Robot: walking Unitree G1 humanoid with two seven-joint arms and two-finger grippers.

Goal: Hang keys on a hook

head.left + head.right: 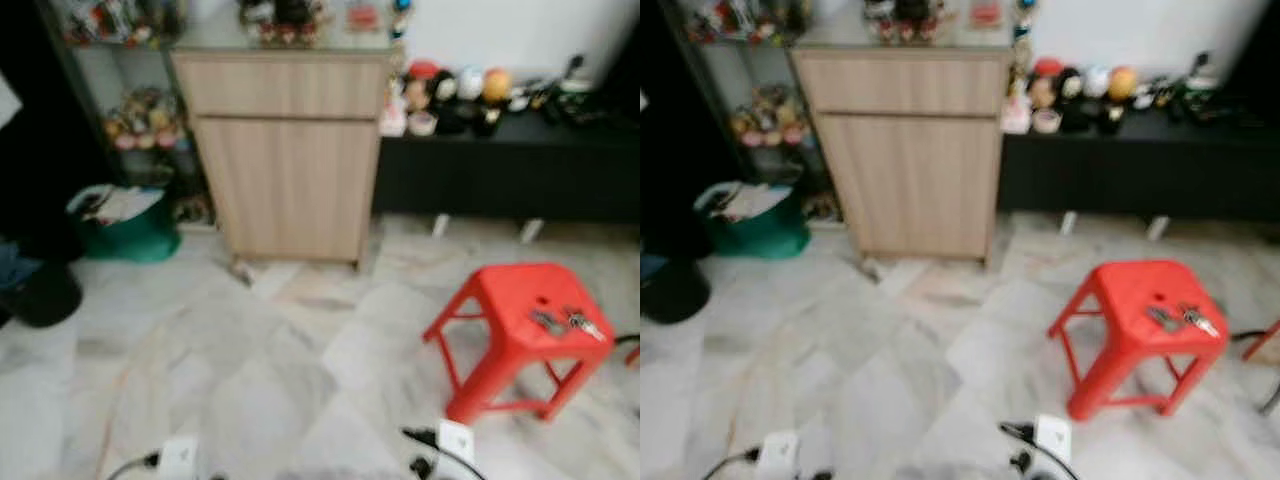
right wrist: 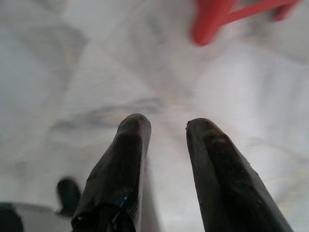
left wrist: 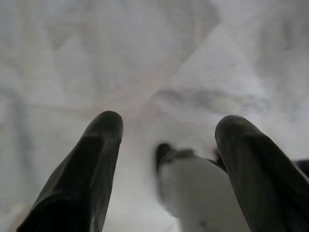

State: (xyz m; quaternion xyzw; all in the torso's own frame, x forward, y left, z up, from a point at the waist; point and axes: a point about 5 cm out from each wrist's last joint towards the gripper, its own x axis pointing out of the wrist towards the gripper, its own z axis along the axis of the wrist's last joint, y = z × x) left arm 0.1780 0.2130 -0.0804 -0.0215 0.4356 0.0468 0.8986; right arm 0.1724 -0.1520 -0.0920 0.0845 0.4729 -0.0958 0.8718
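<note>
Keys (image 1: 568, 322) lie on the red stool (image 1: 505, 300), ahead and to the robot's right. Left end effector (image 3: 166, 145) and right end effector (image 2: 166, 145) hang over the floor, fingers apart, empty. Best to square up close to the stool, then pinch the key ring from above.

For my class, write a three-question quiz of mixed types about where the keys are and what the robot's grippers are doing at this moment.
1. True or false: the bunch of metal keys lies on the seat of the red plastic stool.
2. Which stands behind the stool? A) a light wooden cabinet B) a fridge C) a bed
3. Fill in: the left gripper and right gripper both hang over the marble-tiled floor, fingers ____.

Key: 1 true; 2 A; 3 open
</note>
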